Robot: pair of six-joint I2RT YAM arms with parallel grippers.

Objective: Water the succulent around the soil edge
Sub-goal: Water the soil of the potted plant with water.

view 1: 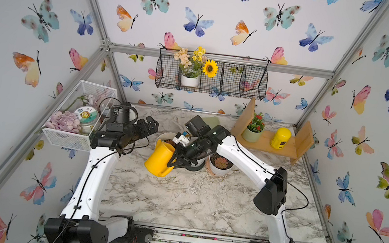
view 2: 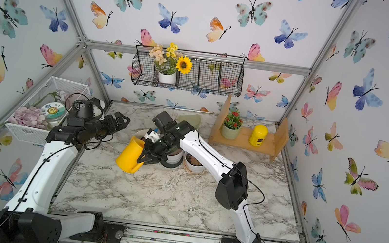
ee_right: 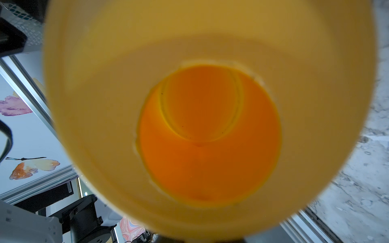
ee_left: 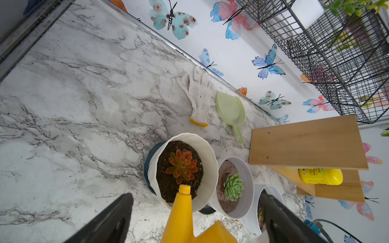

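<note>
Right gripper point(view 1: 175, 160): pressed together on the yellow watering can point(view 1: 159, 159), which we see tipped toward the pots.
Left gripper point(view 1: 151, 125): fingers spread, holding nothing, near the can.
Succulent point(ee_left: 182, 166): orange-red, centred in the ribbed white pot point(ee_left: 212, 166). The spout point(ee_left: 184, 189) hangs over dark soil point(ee_left: 166, 185) by the rim.
Risk, wet rosette: we judge that a steeper tip would throw the stream past the soil edge onto the leaves.
Risk, spill: the spout sits just inside the rim, so drifting outward wets the marble table point(view 1: 178, 196).
Risk, knock: the green succulent's pot point(ee_left: 249, 185) is touching or just beside; we cannot tell which.
Open room: bare marble lies away from the neighbouring pots, while the wooden shelf point(ee_left: 305, 143) crowds the other side.
</note>
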